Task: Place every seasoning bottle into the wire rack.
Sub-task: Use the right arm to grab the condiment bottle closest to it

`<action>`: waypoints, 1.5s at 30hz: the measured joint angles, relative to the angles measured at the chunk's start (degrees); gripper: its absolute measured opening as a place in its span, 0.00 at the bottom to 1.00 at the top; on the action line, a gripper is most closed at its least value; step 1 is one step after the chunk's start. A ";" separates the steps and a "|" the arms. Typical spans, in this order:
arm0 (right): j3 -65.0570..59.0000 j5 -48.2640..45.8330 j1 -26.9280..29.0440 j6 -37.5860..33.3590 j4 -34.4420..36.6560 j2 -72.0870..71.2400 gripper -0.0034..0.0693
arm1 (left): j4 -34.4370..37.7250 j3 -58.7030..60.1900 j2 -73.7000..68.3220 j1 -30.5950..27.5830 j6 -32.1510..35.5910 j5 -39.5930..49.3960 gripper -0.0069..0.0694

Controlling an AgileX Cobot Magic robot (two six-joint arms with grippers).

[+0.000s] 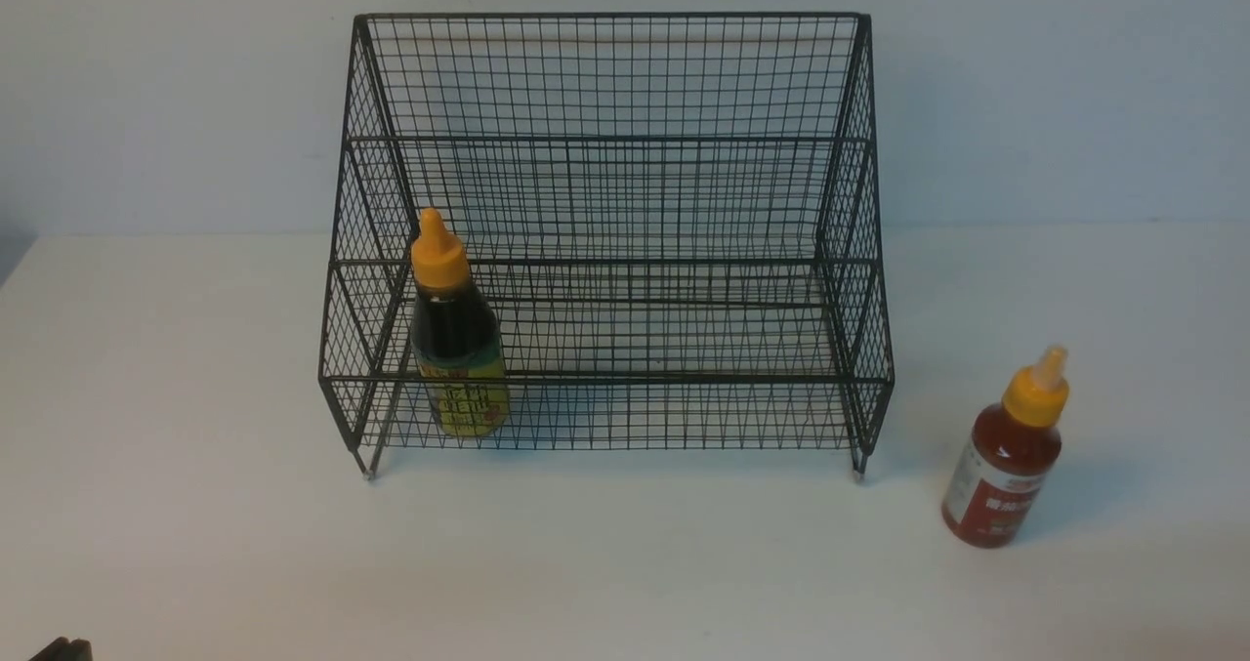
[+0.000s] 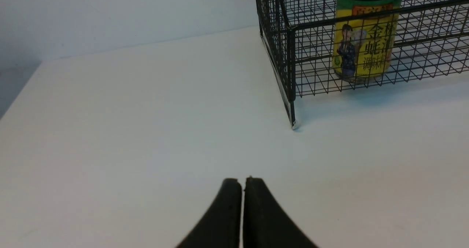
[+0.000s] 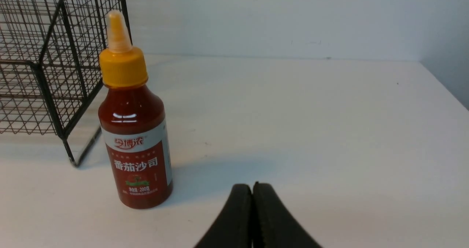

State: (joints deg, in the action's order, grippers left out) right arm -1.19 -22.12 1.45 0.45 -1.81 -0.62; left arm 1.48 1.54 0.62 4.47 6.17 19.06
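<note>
Your next move turns on the red bottle (image 1: 1006, 456). It stands on the desk (image 1: 625, 563) outside the rack (image 1: 625, 153), on the rack's right side and a little forward of its right front foot, near it but not touching. That puts it on your right arm's side, so the right hand (image 3: 252, 185) is the nearer one.

In the right wrist view, the bottle sits ahead of that hand and off its centre line, towards the rack. You will probably need to shift towards the rack as well as reach forward. The bottle stands upright with its cap on top, so its long axis runs straight up from the desk. A level approach to the body below the cap looks like the natural grip.

The right hand is closed with its two fingers pressed together, and it holds nothing. It has to open before it can go around the bottle.

The left hand (image 2: 243, 180) is also closed and empty, low over bare desk and well short of the rack's left front corner.

The dark bottle (image 1: 457, 349) is already inside the rack. It stands upright on the lower tier near the left end, so I judge that half done and only the red one left. The lower tier to the dark bottle's right is free.
</note>
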 joint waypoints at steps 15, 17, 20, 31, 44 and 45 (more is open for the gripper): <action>-0.47 25.21 -0.29 9.41 20.83 0.00 0.03 | 0.05 0.00 0.00 0.00 0.00 0.00 0.08; -0.47 24.48 -0.29 9.02 21.18 0.00 0.03 | 0.05 0.04 0.00 0.00 0.00 0.00 0.08; -0.47 23.53 -0.29 9.68 21.62 0.00 0.03 | 0.05 0.13 0.00 0.00 0.00 0.00 0.08; 10.41 19.98 -4.12 10.45 12.11 8.90 0.03 | 0.05 0.18 0.00 -0.04 0.00 0.00 0.08; 14.39 48.63 -17.12 10.24 -4.03 48.63 0.07 | 0.05 0.18 0.00 -0.04 0.00 0.00 0.08; 14.39 49.05 -17.12 10.19 -3.92 49.18 0.07 | 0.05 0.18 0.00 -0.04 0.00 0.00 0.08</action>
State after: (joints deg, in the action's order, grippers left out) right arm 13.21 26.93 -15.67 10.64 -5.73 48.57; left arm 1.52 1.72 0.62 4.43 6.17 19.06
